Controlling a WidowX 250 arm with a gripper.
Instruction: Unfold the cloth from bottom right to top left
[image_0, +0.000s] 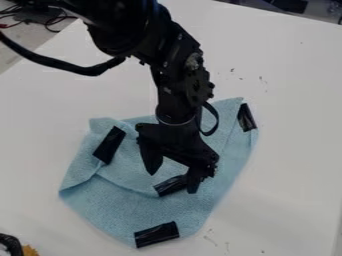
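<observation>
Across the middle of the white table (294, 150), the light-blue cloth (123, 207) is laid partly folded. Light, limp handling is to be expected; only the upper layer should be pinched, beside the central black tape patch (168, 186). Over it, the gripper (173, 182) is held with fingers spread.

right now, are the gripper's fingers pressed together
No, the gripper is over the blue cloth with its fingers spread apart.

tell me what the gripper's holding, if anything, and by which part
Nothing is held: the gripper is over the cloth with its fingers apart.
</observation>
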